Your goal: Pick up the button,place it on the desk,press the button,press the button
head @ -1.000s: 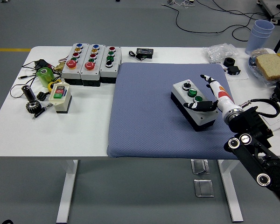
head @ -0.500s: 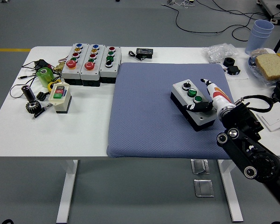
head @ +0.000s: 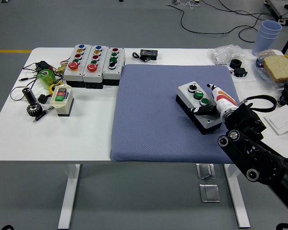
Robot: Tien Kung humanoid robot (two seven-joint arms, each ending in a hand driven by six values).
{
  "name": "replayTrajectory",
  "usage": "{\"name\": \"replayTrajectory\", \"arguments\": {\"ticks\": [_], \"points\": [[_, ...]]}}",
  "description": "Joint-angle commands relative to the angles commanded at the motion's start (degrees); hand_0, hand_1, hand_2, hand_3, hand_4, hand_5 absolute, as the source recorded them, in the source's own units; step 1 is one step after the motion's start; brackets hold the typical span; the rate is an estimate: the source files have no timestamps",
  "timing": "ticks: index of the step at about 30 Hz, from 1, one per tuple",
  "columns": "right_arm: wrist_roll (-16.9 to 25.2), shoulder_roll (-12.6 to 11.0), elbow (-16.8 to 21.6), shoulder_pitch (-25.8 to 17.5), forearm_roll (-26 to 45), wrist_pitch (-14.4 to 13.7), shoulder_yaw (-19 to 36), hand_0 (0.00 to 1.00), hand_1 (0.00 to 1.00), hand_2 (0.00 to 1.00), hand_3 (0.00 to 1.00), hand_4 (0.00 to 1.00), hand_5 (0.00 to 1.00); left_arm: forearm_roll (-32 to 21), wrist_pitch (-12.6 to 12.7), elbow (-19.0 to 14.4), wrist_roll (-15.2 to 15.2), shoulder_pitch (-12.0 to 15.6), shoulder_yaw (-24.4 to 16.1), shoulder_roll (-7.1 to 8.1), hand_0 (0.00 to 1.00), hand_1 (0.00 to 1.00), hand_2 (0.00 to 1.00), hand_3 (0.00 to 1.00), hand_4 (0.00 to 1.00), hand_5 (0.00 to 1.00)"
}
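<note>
A grey-topped button box with a black base lies at an angle on the blue mat, right of the mat's middle. It carries a small black switch at the far end and two green buttons. My right hand, white, orange and black, is over the box from the right. Its dark fingers lie across the box top just below the green buttons, and the thumb stands apart past the box's far right edge. It grips nothing. My left arm is out of view.
Three larger button boxes stand at the back left, with a small red-and-green switch box, a green object and a gear near them. Bread, blue cups and a white plate are at the right.
My right forearm has swung in to the left and lower over the table's near right corner. The hand has shifted slightly left on the box. The box has stayed in place.
</note>
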Motion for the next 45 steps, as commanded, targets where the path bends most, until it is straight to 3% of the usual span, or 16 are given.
{"name": "replayTrajectory", "arguments": {"ticks": [7, 16, 17, 22, 23, 27, 28, 33, 34, 39, 40, 41, 45], "points": [[-1.56, 0.44, -1.37, 0.36, -1.07, 2.51, -0.46, 0.961, 0.912, 0.99, 0.974, 0.99, 0.318, 0.13, -0.06, 0.0, 0.05, 0.22, -0.04, -0.04, 0.651, 0.634, 0.632, 0.551, 0.325, 0.861], [-1.56, 0.71, -1.43, 0.61, -2.72, 2.89, -1.45, 0.938, 0.885, 0.959, 0.956, 0.982, 0.315, 0.43, -0.05, 0.0, 0.14, 0.46, 0.0, -0.06, 0.651, 0.634, 0.632, 0.551, 0.324, 0.861], [-1.56, 0.71, -1.45, 0.66, -2.97, 2.82, -1.53, 0.808, 0.743, 0.855, 0.917, 0.97, 0.308, 0.46, -0.05, 0.0, 0.15, 0.47, 0.0, -0.06, 0.651, 0.635, 0.632, 0.551, 0.322, 0.859], [-1.56, 0.44, -1.46, 0.76, -3.86, 3.33, -1.88, 0.808, 0.743, 0.855, 0.917, 0.97, 0.308, 0.61, -0.05, 0.0, 0.17, 0.51, 0.01, -0.02, 0.651, 0.635, 0.632, 0.551, 0.322, 0.859], [-1.56, 0.31, -1.47, 0.76, -3.97, 3.65, -2.09, 0.529, 0.5, 0.639, 0.875, 0.932, 0.294, 0.64, -0.08, 0.0, 0.19, 0.51, 0.02, -0.01, 0.651, 0.635, 0.632, 0.551, 0.32, 0.853], [-1.56, -0.09, -1.4, 0.66, -6.44, 4.45, -2.73, 0.529, 0.5, 0.639, 0.875, 0.932, 0.294, 0.57, -0.06, 0.0, 0.24, 0.51, -0.02, 0.03, 0.651, 0.635, 0.632, 0.551, 0.32, 0.853], [-1.56, -0.16, -1.39, 0.67, -6.82, 4.63, -2.8, 0.369, 0.359, 0.536, 0.79, 0.914, 0.287, 0.55, -0.06, 0.0, 0.24, 0.49, -0.01, 0.03, 0.652, 0.635, 0.632, 0.552, 0.322, 0.856], [-1.56, -0.72, -1.1, 1.1, -8.71, 5.88, -2.96, 0.369, 0.359, 0.536, 0.79, 0.914, 0.287, 0.27, 0.02, 0.0, 0.27, 0.31, -0.05, 0.08, 0.652, 0.635, 0.632, 0.552, 0.322, 0.856], [-1.56, -0.86, -0.98, 1.22, -9.02, 6.09, -3.02, 0.271, 0.289, 0.495, 0.733, 0.905, 0.276, 0.23, 0.03, 0.0, 0.27, 0.27, -0.05, 0.09, 0.652, 0.635, 0.632, 0.552, 0.322, 0.858], [-1.56, -1.67, -0.41, 1.87, -10.55, 6.64, -3.3, 0.271, 0.289, 0.495, 0.733, 0.905, 0.276, 0.1, 0.07, 0.0, 0.27, 0.04, -0.08, 0.15, 0.652, 0.635, 0.632, 0.552, 0.322, 0.858], [-1.56, -1.84, -0.32, 1.92, -10.62, 6.63, -3.37, 0.271, 0.289, 0.495, 0.733, 0.905, 0.276, 0.11, 0.07, 0.0, 0.27, 0.01, -0.11, 0.16, 0.652, 0.635, 0.632, 0.552, 0.322, 0.858], [-1.56, -2.03, -0.21, 1.96, -10.65, 6.57, -3.44, 0.17, 0.203, 0.437, 0.661, 0.881, 0.272, 0.13, 0.08, 0.0, 0.29, -0.01, -0.17, 0.17, 0.652, 0.635, 0.632, 0.552, 0.322, 0.855], [-1.56, -2.83, 0.55, 1.72, -11.01, 4.46, -3.97, 0.17, 0.203, 0.437, 0.661, 0.881, 0.272, 0.02, 0.05, 0.0, 0.29, -0.11, -0.16, 0.22, 0.652, 0.635, 0.632, 0.552, 0.322, 0.855]]}}
